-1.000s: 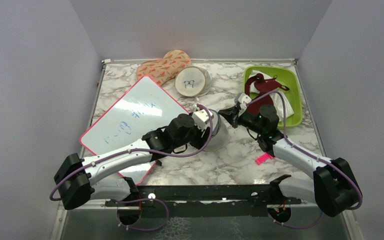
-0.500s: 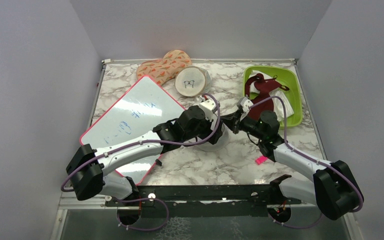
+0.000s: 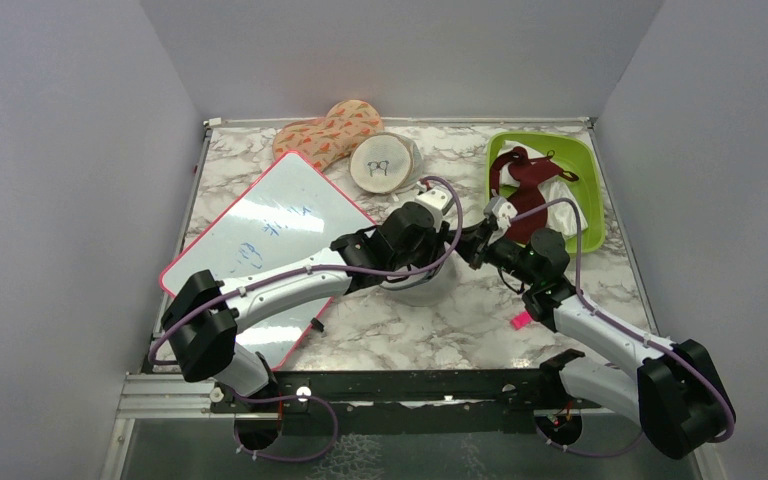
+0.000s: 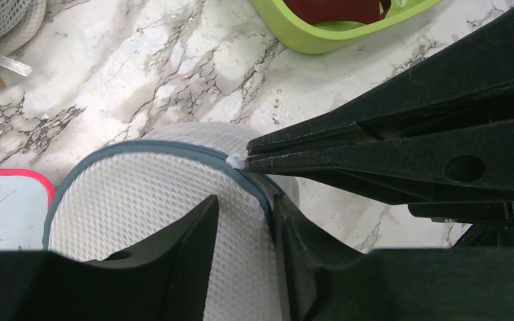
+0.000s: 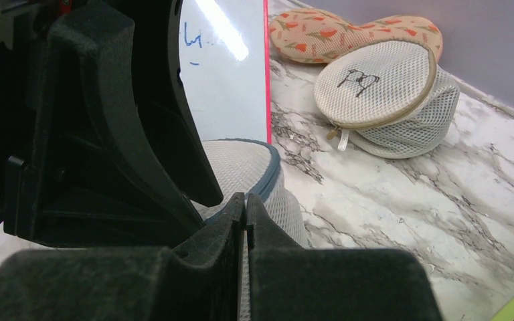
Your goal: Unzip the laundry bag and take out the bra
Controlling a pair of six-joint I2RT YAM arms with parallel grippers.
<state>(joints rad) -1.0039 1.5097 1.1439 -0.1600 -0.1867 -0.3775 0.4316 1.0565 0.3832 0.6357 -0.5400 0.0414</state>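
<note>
The laundry bag [image 4: 134, 200] is a white mesh drum with a grey-blue rim; in the top view only a sliver of the laundry bag [image 3: 422, 287] shows under the left arm. My left gripper [image 4: 244, 214] is closing on its edge, one finger on the mesh top and one outside the rim. My right gripper [image 5: 245, 197] is shut, and its tips hold the small white zip pull [image 4: 235, 160] on the rim. In the top view the left gripper [image 3: 438, 262] and right gripper [image 3: 459, 250] meet over the bag. The bra is hidden.
A green bin [image 3: 582, 160] holding a dark red garment [image 3: 530, 175] stands at the back right. A beige round pouch [image 3: 382, 165] and an orange-patterned pouch [image 3: 325, 130] lie at the back. A pink-edged whiteboard [image 3: 260, 230] lies on the left, a pink scrap [image 3: 522, 320] near the right arm.
My left arm has swung right and farther back across the bag, covering most of it. The right gripper has shifted slightly toward the front, staying at the bag's rim.
</note>
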